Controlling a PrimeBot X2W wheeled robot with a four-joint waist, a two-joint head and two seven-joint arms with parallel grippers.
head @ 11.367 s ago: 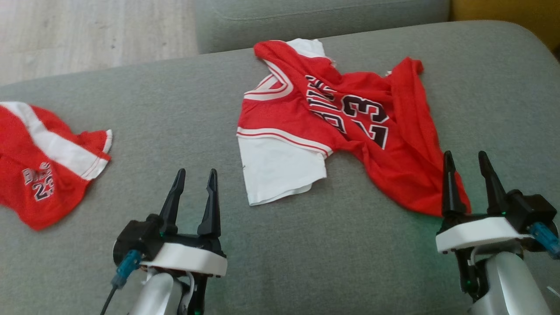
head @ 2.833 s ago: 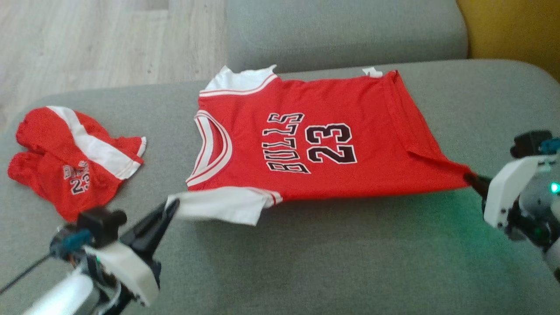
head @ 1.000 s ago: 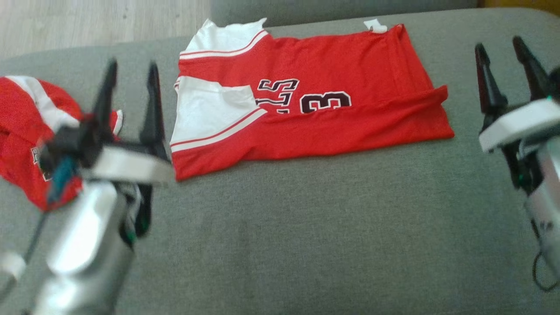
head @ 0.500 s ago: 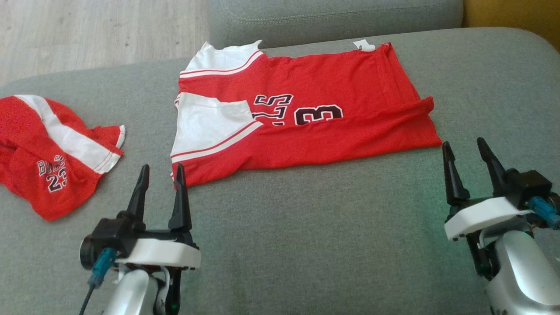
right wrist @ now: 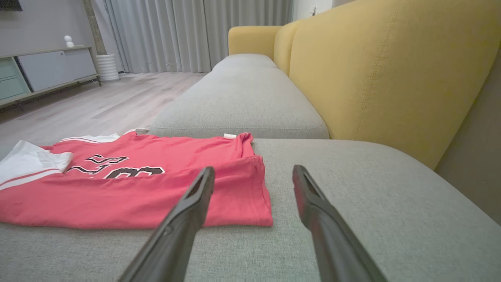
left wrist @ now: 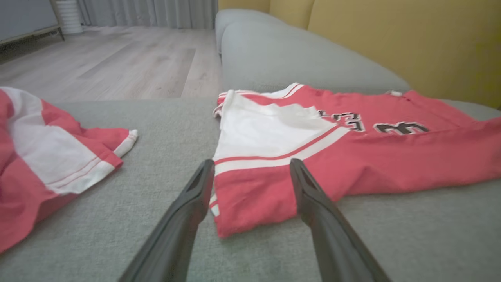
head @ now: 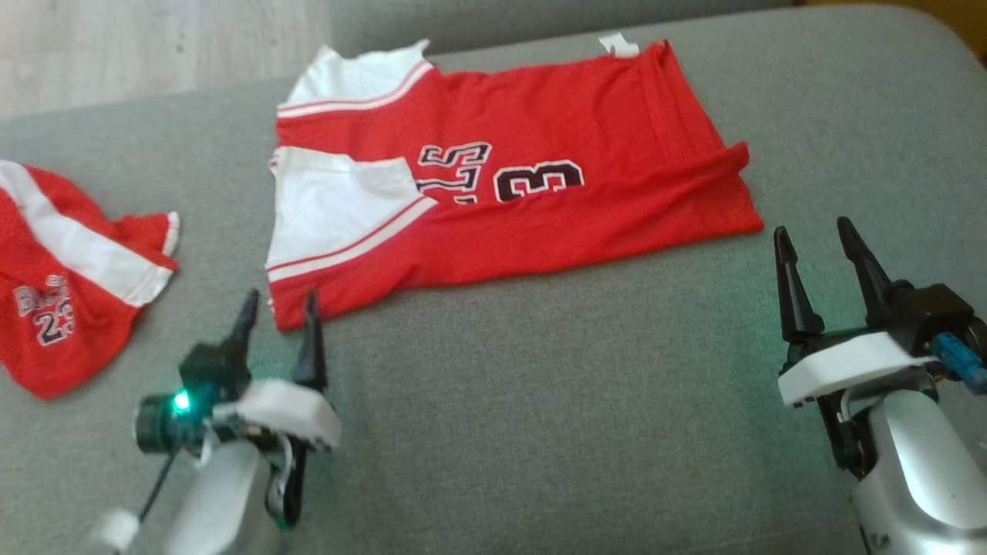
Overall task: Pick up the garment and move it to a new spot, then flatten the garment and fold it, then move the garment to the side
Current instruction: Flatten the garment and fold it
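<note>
The red Bulls jersey lies flat on the grey sofa seat cushion; its near long side is already turned up over the lower half of the print, so one lengthwise fold appears done. The left hand is open and empty, fingers astride the near collar-end corner; the right hand is open and empty, just beside the hem-end corner.

Judged step: take both near corners for the next fold. Pinch both layers at each corner; close both hands together; lift low and carry evenly, or the doubled edge may slip apart.

The jersey's far edge lies at the seam with the next cushion; little room remains there. Red shorts occupy the left. Bare cushion lies open on the near side and on the right.
</note>
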